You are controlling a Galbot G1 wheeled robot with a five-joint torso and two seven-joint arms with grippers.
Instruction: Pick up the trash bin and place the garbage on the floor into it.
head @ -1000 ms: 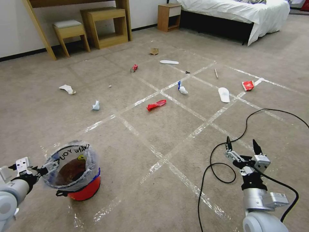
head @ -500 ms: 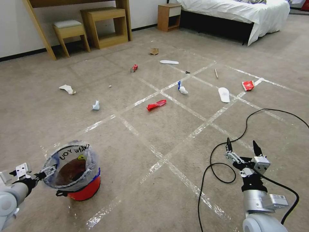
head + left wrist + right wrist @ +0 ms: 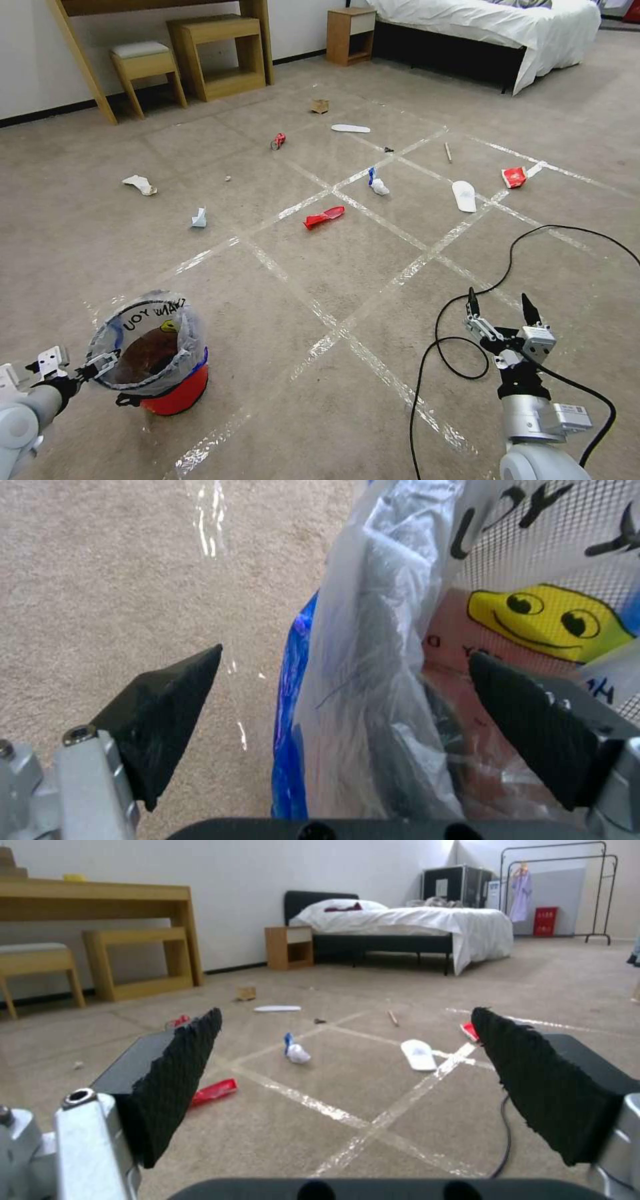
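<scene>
Bin: my trash bin (image 3: pixel 170 387) sits on the floor (image 3: pixel 320 267) close in front of me, on my left side. It is red, with a crinkly clear bag (image 3: pixel 143 343) puffed up over the rim.

Left hand: my left gripper (image 3: pixel 80 368) is spread wide right at the bin's rim. In the left wrist view one finger (image 3: pixel 163 715) is outside over the carpet and the other (image 3: pixel 533 720) is inside the bag - the wall sits between them, not squeezed yet.

Right hand: my right gripper (image 3: pixel 500 313) waits raised on my right, spread wide and holding nothing, just past a black cable (image 3: pixel 453 347).

Trash: the garbage is well away from the bin - a red wrapper (image 3: pixel 325 216), a white slipper (image 3: pixel 464 196), a crushed can (image 3: pixel 277 141) and more.

How to grab well: I think I should push a bit deeper so the fingers catch the hard rim, not just the slippery bag. Then close slowly.

Watch out: the bag could slide or the bin could tip, so I would lift straight up and keep it level.
</scene>
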